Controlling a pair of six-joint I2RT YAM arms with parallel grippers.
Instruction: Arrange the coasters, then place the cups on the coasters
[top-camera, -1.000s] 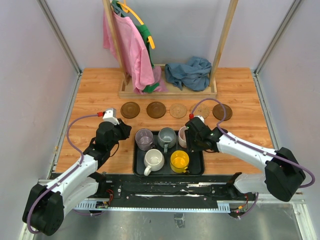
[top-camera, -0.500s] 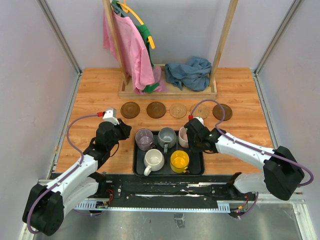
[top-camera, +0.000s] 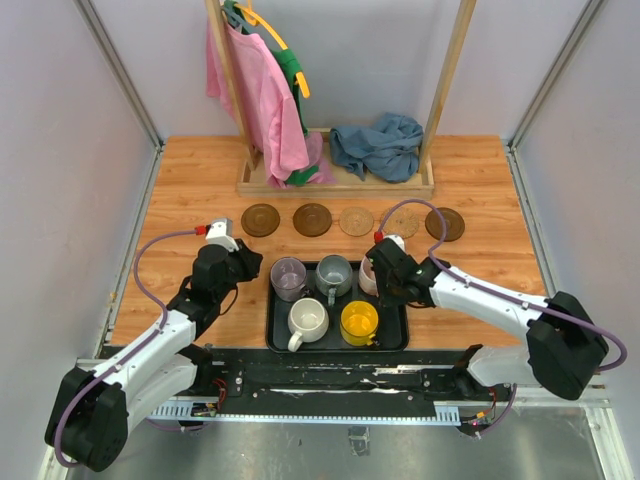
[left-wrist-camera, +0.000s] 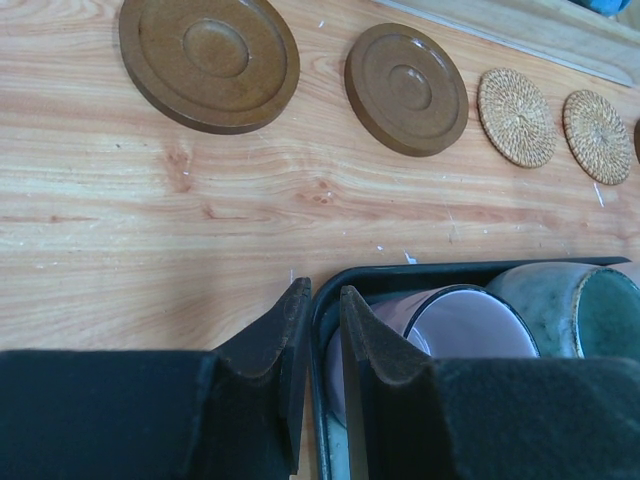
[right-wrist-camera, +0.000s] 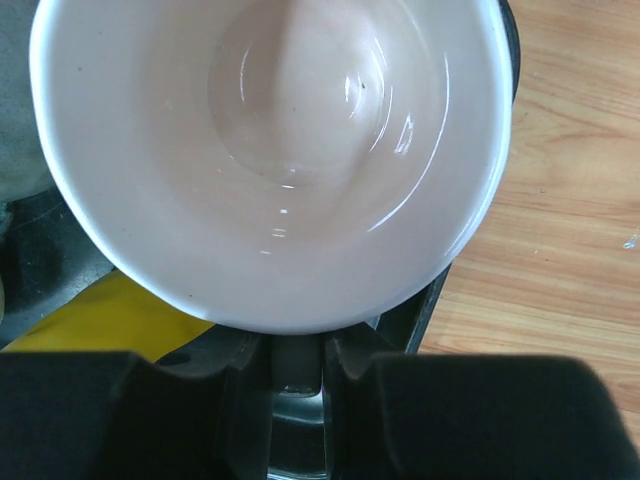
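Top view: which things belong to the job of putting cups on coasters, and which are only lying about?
For the job:
- coasters
- cups

Only lying about:
- tray (merely holds the cups)
- pink shirt
- blue cloth
- wooden rack

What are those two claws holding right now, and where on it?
The right gripper pinches the pale pink mug by its handle, it seems. The left gripper holds nothing.

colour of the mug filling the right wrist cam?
The mug is pale pink, glossy inside. Right wrist view shows it best.
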